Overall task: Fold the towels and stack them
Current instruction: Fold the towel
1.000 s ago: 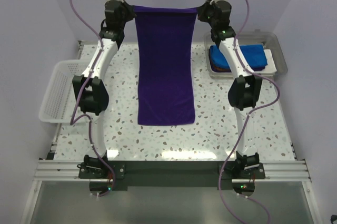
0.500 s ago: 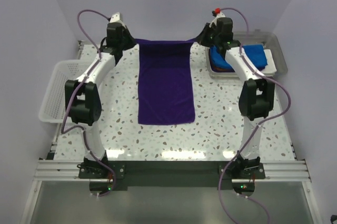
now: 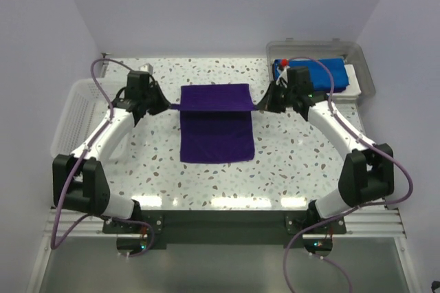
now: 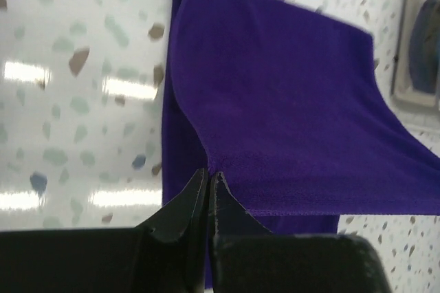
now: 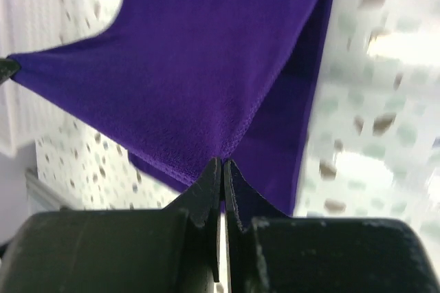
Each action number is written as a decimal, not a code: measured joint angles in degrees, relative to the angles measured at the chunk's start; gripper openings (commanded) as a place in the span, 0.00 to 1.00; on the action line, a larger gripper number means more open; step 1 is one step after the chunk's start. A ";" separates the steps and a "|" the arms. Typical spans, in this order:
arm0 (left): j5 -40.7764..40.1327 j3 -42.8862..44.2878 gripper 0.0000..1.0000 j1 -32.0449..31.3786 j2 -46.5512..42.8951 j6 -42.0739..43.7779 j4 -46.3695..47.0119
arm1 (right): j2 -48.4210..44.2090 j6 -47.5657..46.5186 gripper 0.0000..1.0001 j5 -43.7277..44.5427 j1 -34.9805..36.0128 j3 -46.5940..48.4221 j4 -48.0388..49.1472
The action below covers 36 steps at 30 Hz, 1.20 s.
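The left gripper [image 3: 170,106] and right gripper [image 3: 261,106] each pinch a corner of the deep purple cloth towel [image 3: 214,135], stretched taut between them, its other half flat on the speckled table [image 3: 289,162] beneath. A clean fold likely needs both corners carried level onto the near hem.

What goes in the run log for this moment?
step: fold | purple towel: far half doubled over near half | left gripper: shut on corner | right gripper: shut on corner | blue towel: in grey tray
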 measured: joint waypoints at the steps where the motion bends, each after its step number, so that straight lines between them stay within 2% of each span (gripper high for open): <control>1: 0.33 -2.51 0.01 -0.09 -1.49 0.00 -0.98 | -2.47 0.42 0.00 -0.44 0.50 -4.26 -0.63; 6: 1.40 -14.99 0.01 -1.79 -9.57 -0.37 -4.74 | -9.75 1.40 0.00 -0.61 4.42 -15.23 -2.58; 12: 0.81 -25.97 0.02 -7.58 -18.01 -2.99 -6.23 | -17.55 2.99 0.00 -0.44 6.71 -27.54 -2.36; 19: 0.00 -35.56 0.04 -11.63 -16.46 -6.64 -3.28 | -15.17 3.91 0.00 0.31 6.84 -36.17 0.94; 24: -0.26 -37.20 0.10 -12.61 -14.23 -8.20 0.11 | -10.43 4.31 0.02 0.59 6.86 -38.45 4.50; 25: -0.28 -37.20 0.13 -12.79 -14.10 -8.46 0.55 | -9.99 4.31 0.08 0.59 6.86 -38.71 4.74; 27: -0.57 -37.22 0.24 -13.22 -14.03 -8.79 0.96 | -9.62 4.48 0.16 0.59 6.86 -39.04 5.14; 28: -0.59 -37.22 0.32 -13.62 -14.14 -8.94 1.27 | -9.66 4.48 0.26 0.57 6.86 -39.04 5.16; 31: -1.07 -37.38 0.41 -15.28 -15.39 -9.66 1.25 | -10.73 4.26 0.44 0.52 6.97 -38.93 4.92; 32: -1.25 -37.64 0.47 -15.80 -16.33 -9.99 0.70 | -11.50 3.96 0.47 0.72 6.95 -38.88 4.24; 34: -1.68 -38.01 0.53 -16.57 -19.06 -10.88 -2.01 | -13.38 3.13 0.54 1.36 6.95 -38.42 1.88; 36: -2.38 -38.23 0.58 -16.96 -22.97 -11.67 -5.07 | -15.65 1.97 0.56 2.47 6.95 -36.96 -1.31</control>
